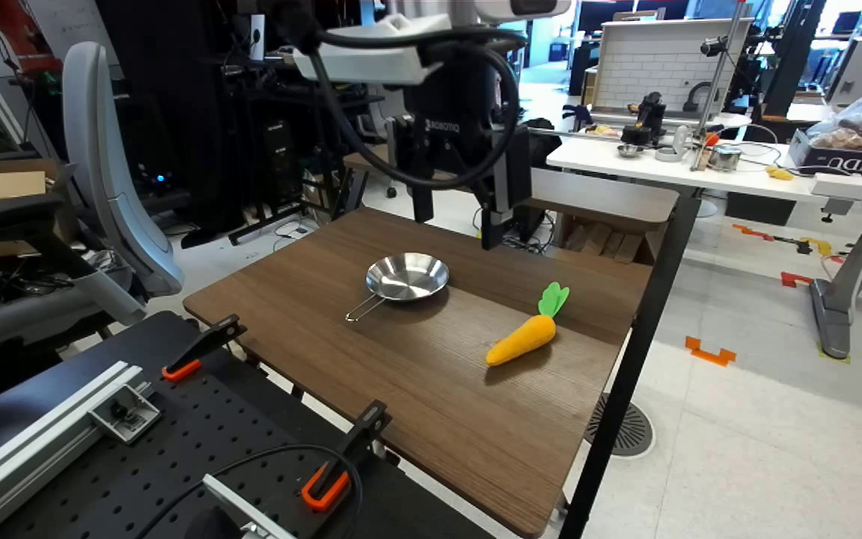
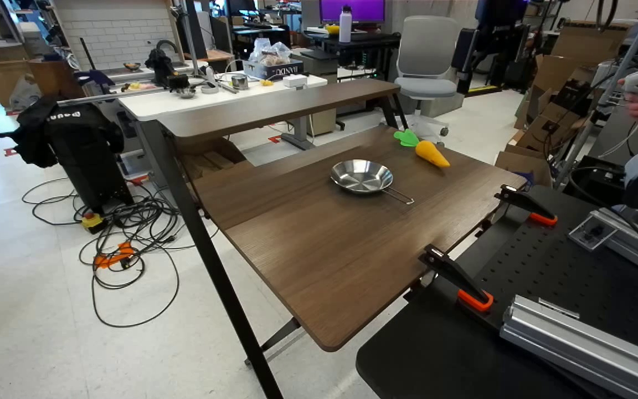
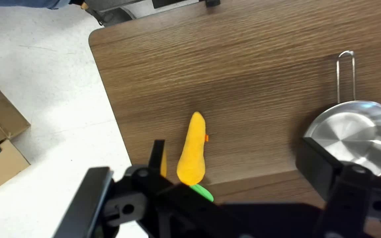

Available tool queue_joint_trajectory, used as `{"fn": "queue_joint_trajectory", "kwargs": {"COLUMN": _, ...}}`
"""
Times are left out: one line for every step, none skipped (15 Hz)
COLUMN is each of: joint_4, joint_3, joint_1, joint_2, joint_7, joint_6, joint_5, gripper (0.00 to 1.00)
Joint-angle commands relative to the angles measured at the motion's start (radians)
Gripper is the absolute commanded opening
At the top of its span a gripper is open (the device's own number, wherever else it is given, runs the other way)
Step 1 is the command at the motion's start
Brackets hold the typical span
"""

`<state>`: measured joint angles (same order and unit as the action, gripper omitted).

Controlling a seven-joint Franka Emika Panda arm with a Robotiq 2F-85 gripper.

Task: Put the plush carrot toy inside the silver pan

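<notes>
Wrist view: black gripper (image 3: 235,158) spread wide, holding nothing, green-topped orange plush carrot (image 3: 192,155) and round silver metal pan (image 3: 351,129) below it; in an exterior view I read "ROBOTIQ" on it ("BANDU" on the dark box (image 1: 846,160) beyond).

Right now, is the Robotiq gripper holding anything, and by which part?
Nothing: the Robotiq gripper is open, and the plush carrot toy lies on the brown table.
</notes>
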<state>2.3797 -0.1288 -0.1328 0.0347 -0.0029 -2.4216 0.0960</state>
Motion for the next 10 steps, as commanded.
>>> {"fn": "queue_joint_trajectory", "kwargs": {"joint_4": -0.139, "joint_3": -0.015, "joint_1": -0.009, "joint_2": 0.159, "joint_7": 0.004, "joint_6": -0.025, "joint_5": -0.004, "gripper": 1.0}}
{"fn": "queue_joint_trajectory", "kwargs": {"joint_4": -0.162, "joint_3": -0.018, "joint_1": -0.011, "joint_2": 0.19, "joint_7": 0.001, "joint_6": -0.033, "joint_5": -0.011, "gripper": 1.0}}
{"fn": "queue_joint_trajectory", "kwargs": {"joint_4": -0.191, "joint_3": -0.02, "joint_1": -0.01, "joint_2": 0.222, "joint_7": 0.007, "joint_6": -0.034, "joint_5": -0.008, "gripper": 1.0}}
{"fn": "queue_joint_trajectory", "kwargs": {"joint_4": -0.215, "joint_3": -0.021, "joint_1": -0.011, "joint_2": 0.255, "joint_7": 0.002, "joint_6": -0.037, "joint_5": -0.015, "gripper": 1.0}}
{"fn": "queue_joint_trajectory", "kwargs": {"joint_4": -0.237, "joint_3": -0.022, "joint_1": -0.012, "joint_2": 0.281, "joint_7": 0.002, "joint_6": -0.04, "joint_5": -0.016, "gripper": 1.0}}
{"fn": "queue_joint_trajectory", "kwargs": {"joint_4": -0.26, "joint_3": -0.023, "joint_1": -0.012, "joint_2": 0.31, "joint_7": 0.003, "joint_6": -0.042, "joint_5": -0.015, "gripper": 1.0}}
{"fn": "queue_joint_trajectory", "kwargs": {"joint_4": -0.278, "joint_3": -0.021, "joint_1": -0.015, "joint_2": 0.337, "joint_7": -0.003, "joint_6": -0.053, "joint_5": -0.019, "gripper": 1.0}}
{"fn": "queue_joint_trajectory", "kwargs": {"joint_4": -0.295, "joint_3": -0.019, "joint_1": -0.017, "joint_2": 0.363, "joint_7": -0.006, "joint_6": -0.065, "joint_5": -0.021, "gripper": 1.0}}
{"fn": "queue_joint_trajectory", "kwargs": {"joint_4": -0.31, "joint_3": -0.017, "joint_1": -0.019, "joint_2": 0.389, "joint_7": -0.008, "joint_6": -0.085, "joint_5": -0.023, "gripper": 1.0}}
{"fn": "queue_joint_trajectory", "kwargs": {"joint_4": -0.323, "joint_3": -0.016, "joint_1": -0.02, "joint_2": 0.412, "joint_7": -0.01, "joint_6": -0.105, "joint_5": -0.024, "gripper": 1.0}}
